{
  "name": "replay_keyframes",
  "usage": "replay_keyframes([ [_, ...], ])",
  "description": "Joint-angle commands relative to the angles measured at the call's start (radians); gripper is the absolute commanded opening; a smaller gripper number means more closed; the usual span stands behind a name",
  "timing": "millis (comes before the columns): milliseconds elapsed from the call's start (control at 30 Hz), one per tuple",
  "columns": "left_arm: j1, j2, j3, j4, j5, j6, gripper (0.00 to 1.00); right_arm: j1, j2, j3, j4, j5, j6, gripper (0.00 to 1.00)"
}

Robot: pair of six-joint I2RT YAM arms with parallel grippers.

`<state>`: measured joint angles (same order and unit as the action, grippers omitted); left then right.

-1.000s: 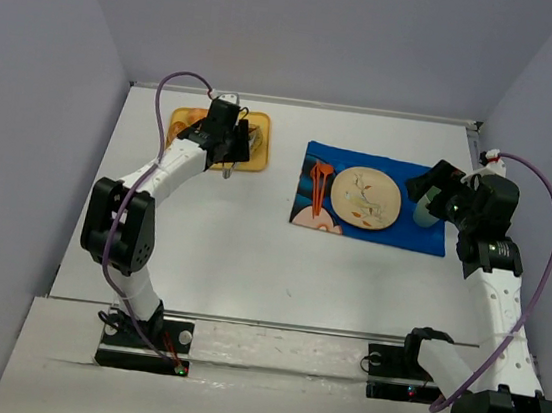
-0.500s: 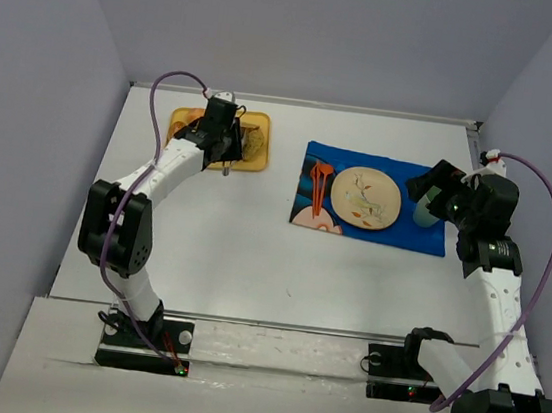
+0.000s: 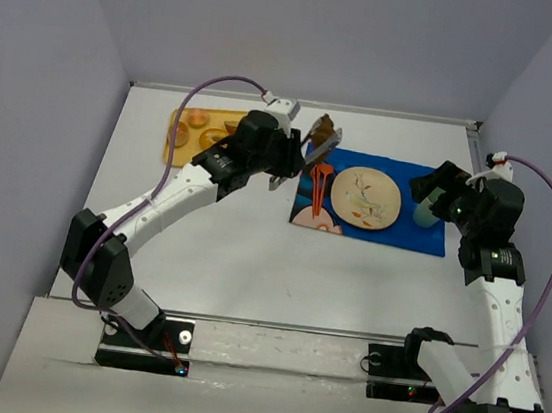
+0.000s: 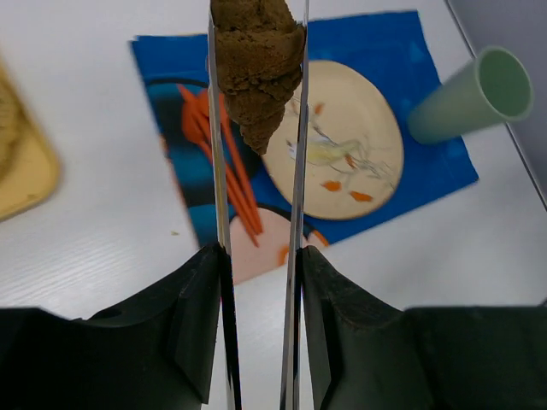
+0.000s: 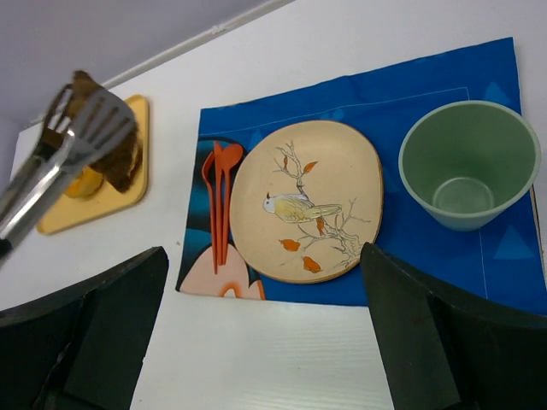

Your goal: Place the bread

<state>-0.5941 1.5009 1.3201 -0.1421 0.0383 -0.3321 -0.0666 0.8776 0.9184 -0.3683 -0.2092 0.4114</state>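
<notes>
My left gripper (image 3: 280, 157) is shut on metal tongs (image 3: 306, 148), and the tong tips clamp a brown piece of bread (image 3: 323, 131). In the left wrist view the gripper (image 4: 261, 282) holds the tongs (image 4: 220, 171) with the bread (image 4: 256, 60) in the air over the orange utensils (image 4: 235, 184) and the left rim of the bird-painted plate (image 4: 342, 145). The plate (image 3: 365, 196) lies on a blue placemat (image 3: 424, 235). My right gripper (image 5: 265, 329) is open and empty, hovering by the placemat's right side (image 3: 439, 191). It sees the tongs (image 5: 85, 128) and bread (image 5: 124, 162).
A green cup (image 3: 424, 213) stands on the placemat right of the plate, close to my right gripper. A yellow tray (image 3: 190, 130) with several more bread pieces sits at the back left. Orange utensils (image 3: 318, 186) lie left of the plate.
My left arm has swung right from the yellow tray, carrying the bread in the tongs to above the placemat's left side. The right arm has barely moved.
</notes>
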Motion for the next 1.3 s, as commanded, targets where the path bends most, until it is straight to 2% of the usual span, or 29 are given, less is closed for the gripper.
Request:
replay_keyframes([
  [0, -0.15, 0.05, 0.056, 0.061, 0.115, 0.05, 0.26, -0.006, -0.02, -0.001, 0.016, 0.019, 0.001, 1.0],
  [100, -0.225, 0.097, 0.096, 0.061, 0.141, 0.048, 0.26, -0.006, -0.022, -0.003, 0.017, 0.021, 0.003, 1.0],
  [167, -0.257, 0.172, 0.123, 0.062, 0.15, 0.038, 0.31, -0.006, -0.025, -0.004, 0.014, 0.024, 0.003, 1.0],
  [367, -0.297, 0.317, 0.231, 0.009, 0.178, 0.041, 0.35, -0.006, -0.029, -0.004, 0.008, 0.031, 0.0, 1.0],
  [433, -0.309, 0.346, 0.241, 0.001, 0.192, 0.045, 0.5, -0.006, -0.029, -0.006, 0.005, 0.036, -0.002, 1.0],
  [500, -0.315, 0.355, 0.255, -0.002, 0.196, 0.05, 0.54, -0.006, -0.028, -0.006, 0.005, 0.042, 0.001, 1.0],
  [533, -0.317, 0.363, 0.258, -0.004, 0.196, 0.048, 0.6, -0.006, -0.026, -0.006, 0.005, 0.042, 0.0, 1.0],
  [600, -0.317, 0.366, 0.261, -0.008, 0.187, 0.048, 0.66, -0.006, -0.022, -0.006, 0.003, 0.044, 0.0, 1.0],
  [733, -0.319, 0.366, 0.275, -0.021, 0.169, 0.048, 0.71, -0.006, -0.02, -0.004, 0.003, 0.047, -0.002, 1.0],
  [967, -0.317, 0.351, 0.323, -0.04, 0.129, 0.062, 0.7, -0.006, -0.025, -0.004, 0.002, 0.047, -0.003, 1.0],
  [1133, -0.314, 0.318, 0.378, -0.083, 0.015, 0.094, 0.69, -0.006, -0.026, -0.004, 0.002, 0.048, -0.002, 1.0],
  [1267, -0.279, 0.254, 0.334, -0.083, -0.106, 0.088, 0.68, -0.006, -0.026, -0.006, 0.0, 0.057, -0.003, 1.0],
])
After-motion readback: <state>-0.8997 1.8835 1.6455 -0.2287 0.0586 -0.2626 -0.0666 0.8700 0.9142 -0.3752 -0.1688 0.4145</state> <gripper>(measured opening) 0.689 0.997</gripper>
